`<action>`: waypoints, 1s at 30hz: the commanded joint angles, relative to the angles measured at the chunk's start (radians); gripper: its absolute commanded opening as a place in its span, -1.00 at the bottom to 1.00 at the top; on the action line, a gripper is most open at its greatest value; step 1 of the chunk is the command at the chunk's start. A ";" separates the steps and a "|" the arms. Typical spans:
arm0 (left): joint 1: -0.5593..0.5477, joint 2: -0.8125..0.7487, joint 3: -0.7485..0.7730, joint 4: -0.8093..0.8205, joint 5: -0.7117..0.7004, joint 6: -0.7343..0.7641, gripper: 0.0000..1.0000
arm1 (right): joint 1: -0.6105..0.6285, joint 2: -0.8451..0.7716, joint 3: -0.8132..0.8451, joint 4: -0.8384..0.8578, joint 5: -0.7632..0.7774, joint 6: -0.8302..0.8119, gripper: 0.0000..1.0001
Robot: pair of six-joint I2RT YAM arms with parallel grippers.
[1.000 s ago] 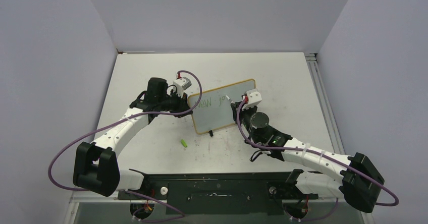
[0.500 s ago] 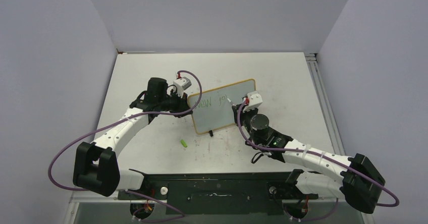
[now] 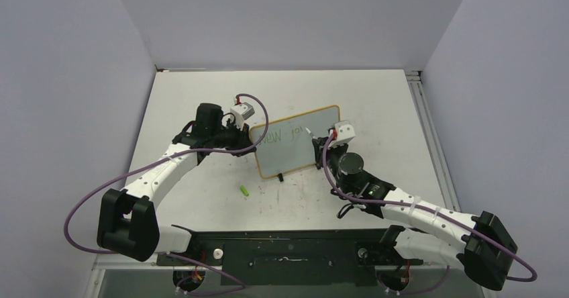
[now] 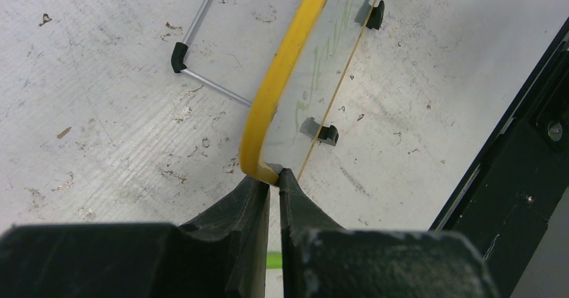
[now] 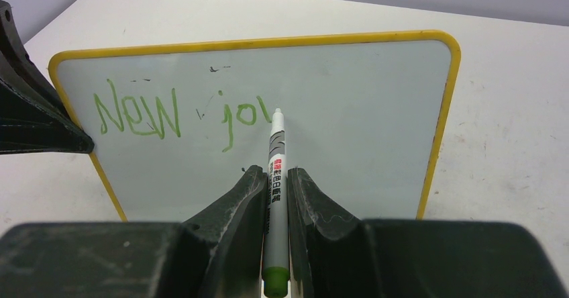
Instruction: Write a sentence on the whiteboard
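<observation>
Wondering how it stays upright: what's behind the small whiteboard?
A thin wire prop with a black corner cap sits behind the whiteboard; its joint to the board is hidden.

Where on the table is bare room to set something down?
Bare table lies behind the whiteboard to the far wall, and right of it. Crowded: the board's left corner, clamped by the left gripper; its face, where the right gripper holds the marker; a green piece in front.
</observation>
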 commanded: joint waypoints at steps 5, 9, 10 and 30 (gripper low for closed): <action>-0.015 0.015 0.026 -0.019 -0.009 0.019 -1.00 | 0.009 0.037 0.031 0.078 0.024 -0.032 -0.89; -0.015 0.015 0.026 -0.020 -0.009 0.019 -1.00 | 0.009 0.044 0.035 0.085 0.024 -0.035 -0.89; -0.015 0.015 0.026 -0.020 -0.009 0.017 -1.00 | 0.008 0.044 0.035 0.087 0.026 -0.035 -0.89; -0.015 0.012 0.026 -0.020 -0.007 0.018 -1.00 | 0.006 0.061 0.042 0.118 0.038 -0.049 -0.89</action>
